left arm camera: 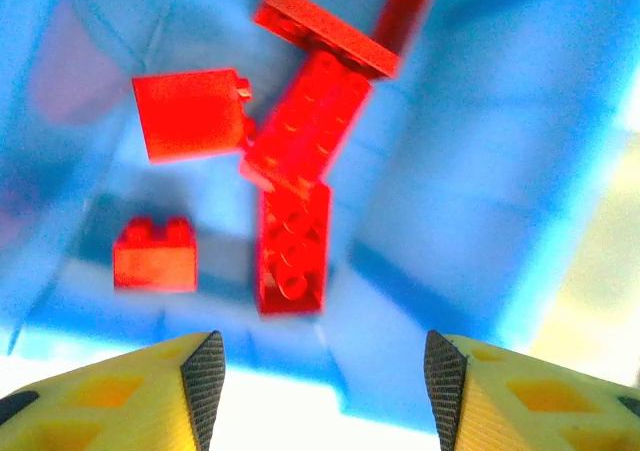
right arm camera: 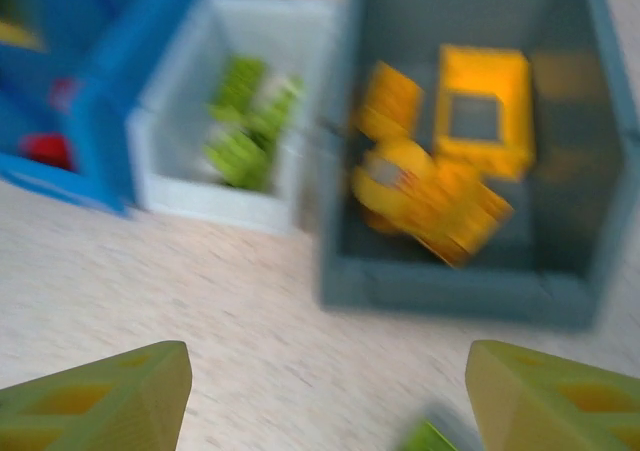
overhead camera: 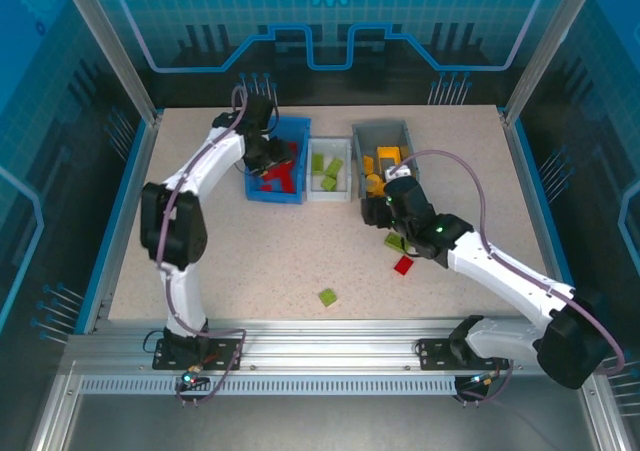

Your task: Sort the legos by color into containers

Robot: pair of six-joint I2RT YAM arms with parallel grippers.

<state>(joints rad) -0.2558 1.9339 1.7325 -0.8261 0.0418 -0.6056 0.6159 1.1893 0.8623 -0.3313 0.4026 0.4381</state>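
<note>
— Legos (overhead camera: 403,265) first: where do the loose ones lie against the grippers?

— Three are out on the table (overhead camera: 250,261). A green brick (overhead camera: 396,241) lies just beside the right gripper (overhead camera: 383,214), on its near side. A red brick (overhead camera: 403,265) is close in front of that, and a second green piece (overhead camera: 328,297) sits well apart, near the front edge. The right gripper's jaws stand spread over bare tabletop in front of the grey bin (right arm camera: 450,296), with nothing between them (its wrist view is blurred).

— And the left gripper (left arm camera: 320,381)?

— It hangs over the blue bin (left arm camera: 480,171), fingers apart and pinching nothing. Red legos (left arm camera: 290,251) lie on the bin floor below.

— Room to move?

— Bare tabletop stretches across the middle and the left. The three bins stand in a row toward the far side, close together.

— Contents?

— The blue bin holds red pieces, among them an open frame (left arm camera: 330,21). The white bin (right arm camera: 215,206) holds lime green ones (right arm camera: 245,121). The grey bin holds yellow-orange ones (right arm camera: 440,191), including a square frame (right arm camera: 480,116).
</note>
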